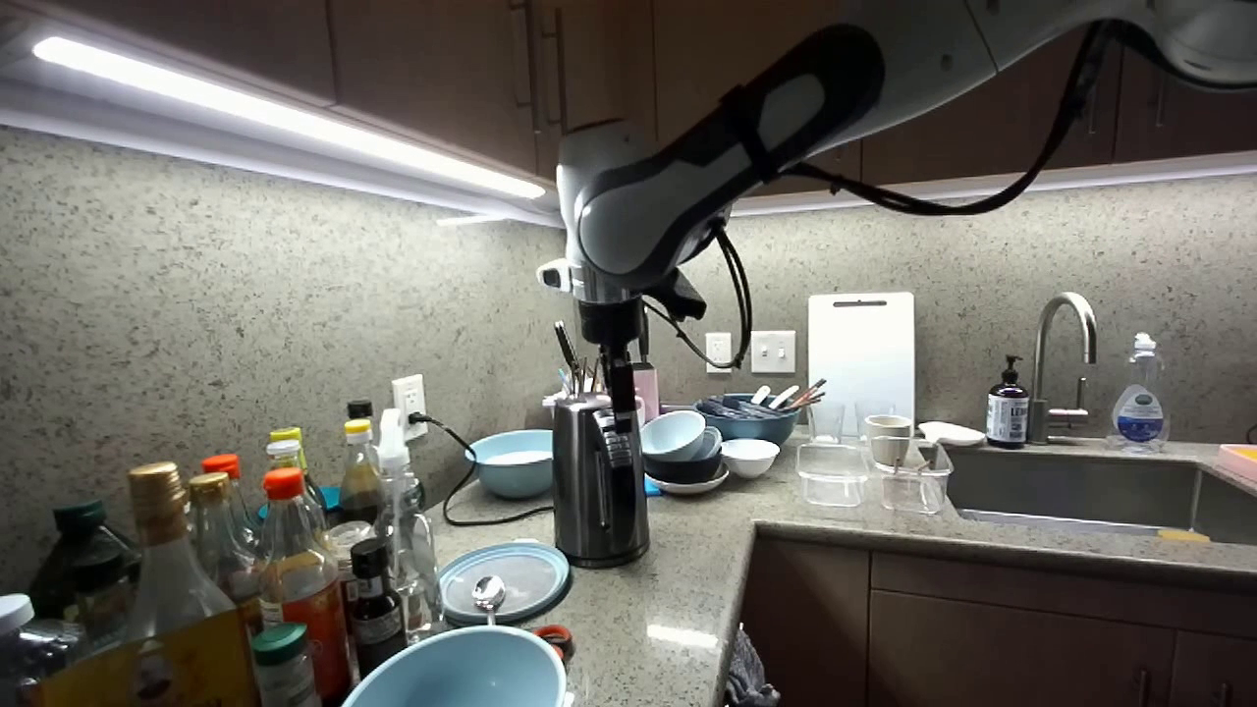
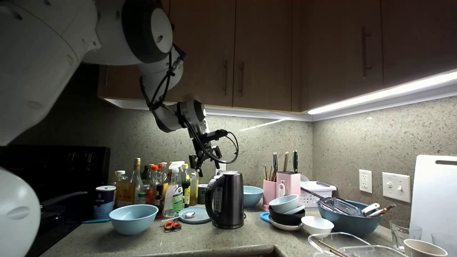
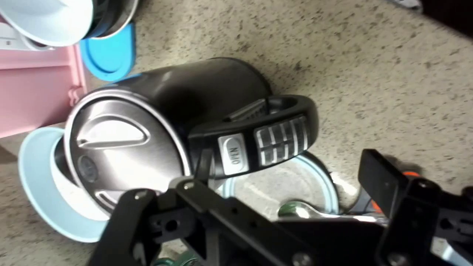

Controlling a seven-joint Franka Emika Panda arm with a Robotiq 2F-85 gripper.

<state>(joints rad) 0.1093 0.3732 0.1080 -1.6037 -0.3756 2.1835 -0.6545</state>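
My gripper (image 1: 622,388) points down above a dark steel kettle (image 1: 574,491), and its fingers are spread with nothing between them (image 3: 292,171). In an exterior view the gripper (image 2: 208,169) is above and beside the kettle (image 2: 232,200), on its handle side. In the wrist view one finger overlaps the kettle's black handle (image 3: 286,138) by the OPEN button (image 3: 233,153); I cannot tell if they touch. The kettle stands upright with its lid (image 3: 122,147) shut. A round blue-rimmed lid (image 2: 200,218) with a spoon (image 2: 189,215) lies beside it.
Bottles (image 1: 295,550) crowd the wall side. A blue bowl (image 2: 132,218) and orange-handled scissors (image 2: 172,226) lie near the counter's front. Stacked bowls (image 1: 678,452), a pink knife block (image 2: 290,187) and clear containers (image 1: 832,476) stand beyond the kettle. Upper cabinets (image 2: 264,53) hang overhead.
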